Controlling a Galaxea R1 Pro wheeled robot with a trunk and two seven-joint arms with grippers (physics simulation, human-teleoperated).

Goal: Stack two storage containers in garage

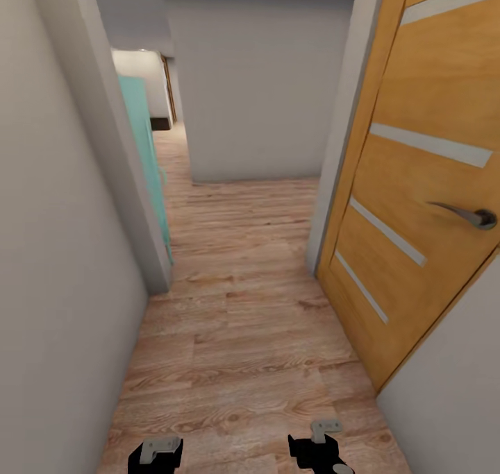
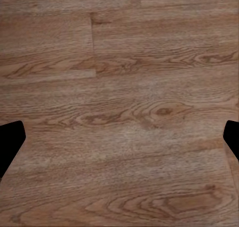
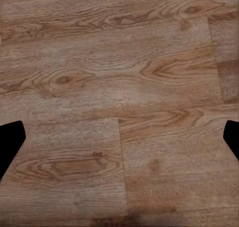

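**Storage containers: transit entry, corridor stage**

Storage containers: where they are cannot be told from these views.

Head view, left to right:

- Pale wall [image 1: 55,252], running close along the left side and ending in a projecting corner [image 1: 111,148].
- Teal panel [image 1: 149,155], upright just behind that corner (a door or a cabinet side, I cannot tell which).
- Far opening [image 1: 149,85], showing a lit pale room with a dark skirting strip.
- Grey wall block [image 1: 257,85], facing the camera at the end of the passage.
- Wood-plank floor [image 1: 243,307], light brown with visible grain, running the length of the passage.
- Left tool [image 1: 160,453], low at the near edge above the planks. In the left wrist view its black fingertips [image 2: 10,142] sit at opposite edges, spread wide with nothing between them.
- Right tool [image 1: 321,447], beside it and apart from it. In the right wrist view its fingertips [image 3: 10,142] are equally wide apart and grip nothing.
- Orange wooden door [image 1: 417,182], swung open against the right side, with pale slanted stripes and a metallic grey lever handle [image 1: 472,216].
- Pale right wall [image 1: 451,404], nearest the camera.
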